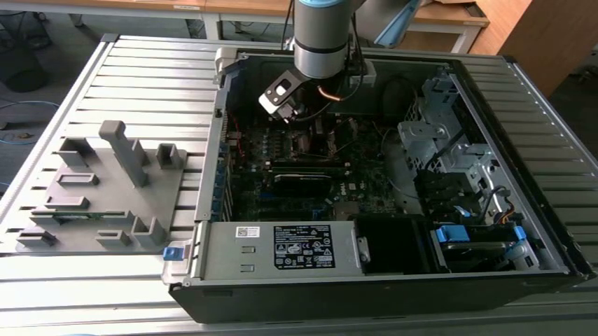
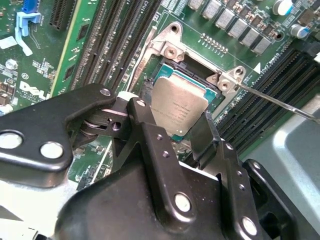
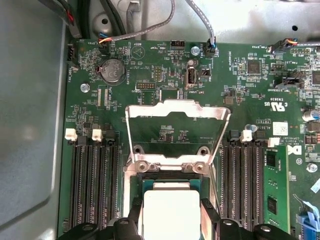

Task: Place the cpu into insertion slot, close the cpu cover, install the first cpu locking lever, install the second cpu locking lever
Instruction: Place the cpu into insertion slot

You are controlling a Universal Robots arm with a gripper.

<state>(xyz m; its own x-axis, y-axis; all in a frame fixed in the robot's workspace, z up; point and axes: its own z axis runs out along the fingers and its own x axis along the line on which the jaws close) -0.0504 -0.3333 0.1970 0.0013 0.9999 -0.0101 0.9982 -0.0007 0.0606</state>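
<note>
Second wrist view: hand (image 2: 174,119) clamped on cpu (image 2: 179,102) edges, over insertion slot (image 2: 161,75). First wrist view: cpu cover (image 3: 175,108) raised open.

Grey cylindrical arm (image 1: 318,49) with blue band, black hand (image 2: 172,122) linkages, silver rivets (image 2: 182,201), orange cable (image 1: 329,94) at wrist.

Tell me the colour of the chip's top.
The chip is silver-grey, clearest in the second wrist view.

Wooden desks (image 1: 455,15) beyond slatted table (image 1: 140,77)
</note>
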